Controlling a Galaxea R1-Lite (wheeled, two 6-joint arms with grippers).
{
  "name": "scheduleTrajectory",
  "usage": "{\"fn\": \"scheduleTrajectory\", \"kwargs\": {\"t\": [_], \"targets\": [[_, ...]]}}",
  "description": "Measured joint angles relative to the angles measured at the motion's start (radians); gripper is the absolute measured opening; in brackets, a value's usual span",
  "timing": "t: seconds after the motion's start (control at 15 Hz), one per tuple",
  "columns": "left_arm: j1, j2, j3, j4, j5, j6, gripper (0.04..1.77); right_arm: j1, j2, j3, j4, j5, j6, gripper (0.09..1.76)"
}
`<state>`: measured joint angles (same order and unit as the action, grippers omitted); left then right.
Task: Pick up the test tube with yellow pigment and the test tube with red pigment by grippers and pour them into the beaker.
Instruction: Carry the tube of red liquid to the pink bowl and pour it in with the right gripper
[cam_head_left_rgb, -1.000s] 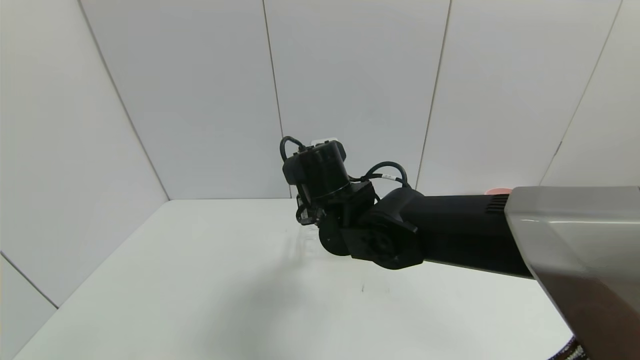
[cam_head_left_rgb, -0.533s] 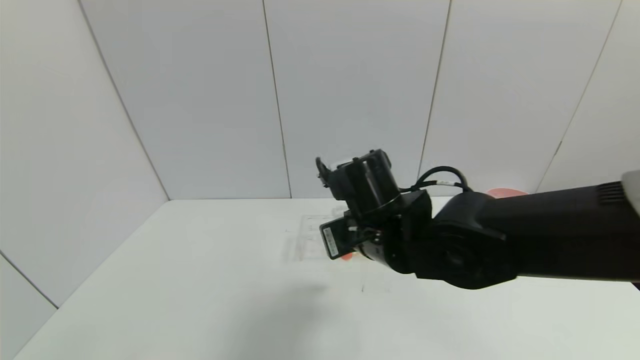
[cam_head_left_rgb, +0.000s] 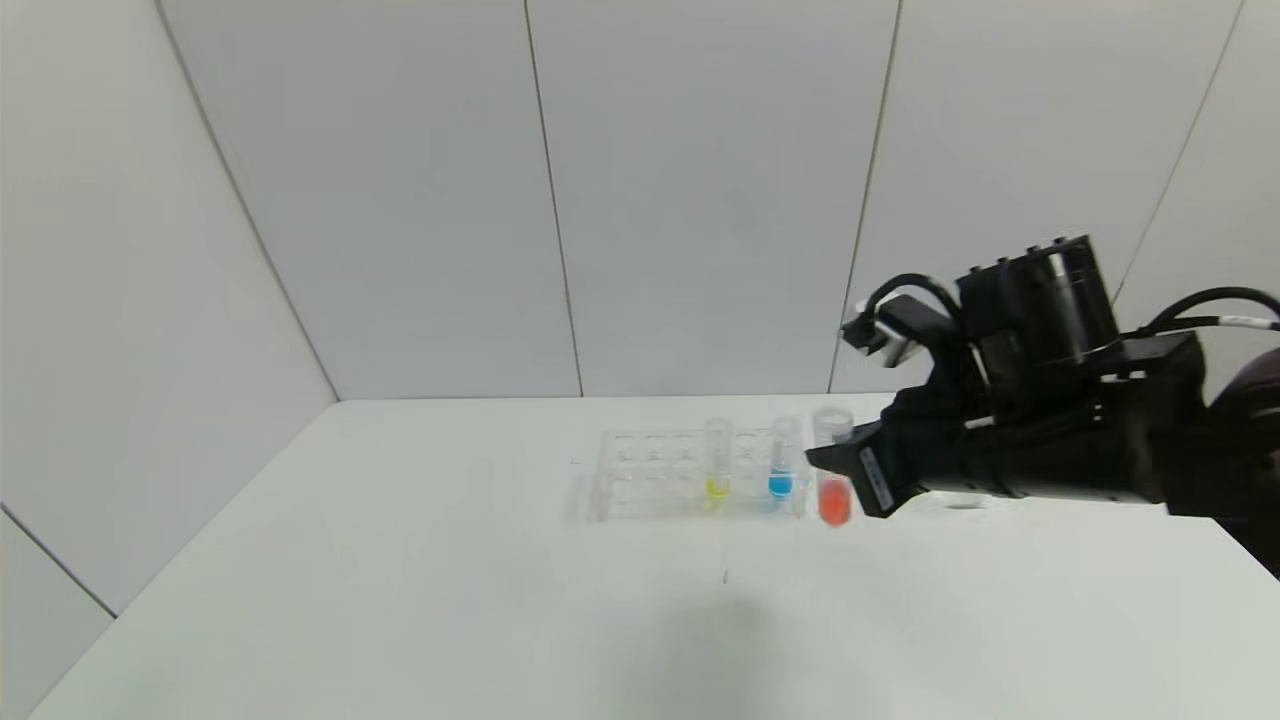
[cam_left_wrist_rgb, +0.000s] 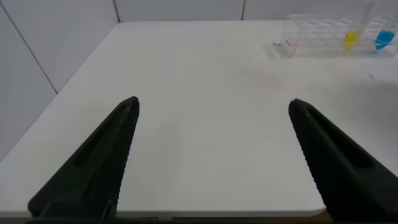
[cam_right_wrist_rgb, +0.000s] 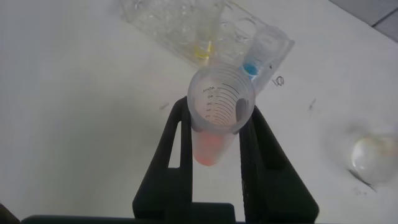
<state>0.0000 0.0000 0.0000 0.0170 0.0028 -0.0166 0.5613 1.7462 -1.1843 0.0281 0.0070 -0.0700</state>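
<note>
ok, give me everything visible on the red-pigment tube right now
The test tube with red pigment is a clear, round-bottomed tube with a lipped rim and printed graduation marks near the top. A little red-orange liquid sits at its base. It stands roughly upright, clamped between the flat black fingers of the right pincer, out of the clear rack and just past the rack's end nearer the blue tube. Only the fingers touch it.
</note>
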Motion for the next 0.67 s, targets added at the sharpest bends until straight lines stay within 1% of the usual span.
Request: {"fn": "scheduleTrajectory", "kwargs": {"t": [0.2, 0.4, 0.67], "targets": [[0.0, 0.0, 0.0, 0.0, 0.0, 0.0, 1.72, -0.154, -0.079, 0.046, 0.006, 0.144, -0.098, 0.5], [0.0, 0.0, 0.0, 0.0, 0.0, 0.0, 1.72, -0.308, -0.113, 0.052, 0.009, 0.209, -0.207, 0.5], [0.0, 0.0, 0.0, 0.0, 0.0, 0.0, 1.72, -0.515, -0.105, 0.041, 0.019, 0.326, -0.432, 0.5]]}}
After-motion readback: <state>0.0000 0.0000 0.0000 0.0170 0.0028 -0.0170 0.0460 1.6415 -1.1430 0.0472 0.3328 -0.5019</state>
